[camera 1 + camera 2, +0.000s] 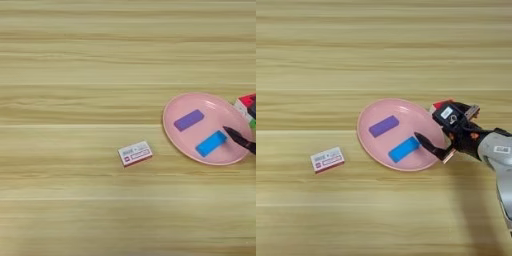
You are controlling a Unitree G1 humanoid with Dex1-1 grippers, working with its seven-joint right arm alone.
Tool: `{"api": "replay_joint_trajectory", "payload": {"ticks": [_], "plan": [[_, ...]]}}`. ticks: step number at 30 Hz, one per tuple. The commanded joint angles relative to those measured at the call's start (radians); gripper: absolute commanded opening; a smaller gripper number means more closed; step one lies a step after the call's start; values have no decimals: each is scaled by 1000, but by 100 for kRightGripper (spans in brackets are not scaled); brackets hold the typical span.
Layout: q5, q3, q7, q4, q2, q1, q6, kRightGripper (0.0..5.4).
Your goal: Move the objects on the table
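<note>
**Hidden and cut off**

Multicoloured puzzle cube with a red face point(442, 104): mostly covered by the black two-fingered right gripper point(432, 131) in the right eye view, only a red and white sliver showing at the rim of the round pink plate point(363, 135); cut by the right edge in the left eye view.

Silver forearm point(500, 165): cropped at the right edge in the right eye view, out of the left eye view altogether, where only a black finger and a dark corner of the gripper body enter.

Print on the small white-and-red box point(135, 152): too small to read.
</note>
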Motion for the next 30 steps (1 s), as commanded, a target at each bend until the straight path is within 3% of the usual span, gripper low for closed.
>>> {"api": "replay_joint_trajectory", "payload": {"ticks": [1,6,13,20,30], "plan": [[-46,6,13,-25,-115,12,-87,536],[-80,23,29,-33,-148,42,-145,536],[-112,89,14,14,-117,-67,-138,536],[-148,143,13,77,-120,-115,-153,536],[-142,121,53,72,-159,-117,-156,536]]}}
